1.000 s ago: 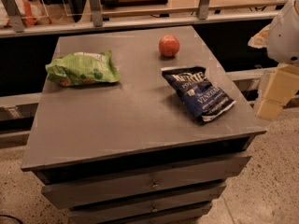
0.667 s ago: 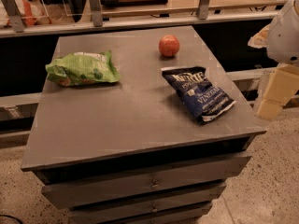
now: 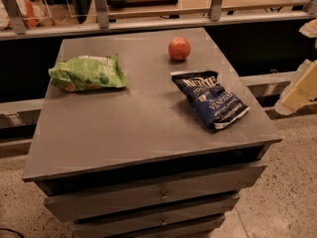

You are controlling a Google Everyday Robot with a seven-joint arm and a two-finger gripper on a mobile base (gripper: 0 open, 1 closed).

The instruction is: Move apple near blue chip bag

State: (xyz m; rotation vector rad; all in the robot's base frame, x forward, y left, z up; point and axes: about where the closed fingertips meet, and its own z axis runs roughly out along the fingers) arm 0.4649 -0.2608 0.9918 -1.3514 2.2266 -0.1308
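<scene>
The apple [image 3: 179, 48] is small, round and red-orange. It sits on the far right part of the grey cabinet top [image 3: 138, 118]. The blue chip bag [image 3: 211, 100] is dark navy with white lettering and lies flat, just in front of the apple, with a small gap between them. My gripper [image 3: 298, 89] shows only as pale cream parts at the right edge of the view. It is off the cabinet's right side, apart from both things and holding nothing I can see.
A light green chip bag [image 3: 87, 73] lies on the left of the cabinet top. Drawers [image 3: 158, 195] run down the cabinet front. A rail with metal posts [image 3: 100, 6] stands behind it. Speckled floor lies around the cabinet.
The pale arm parts at the right edge have shifted right, so less of them shows. The apple and both bags have not moved.
</scene>
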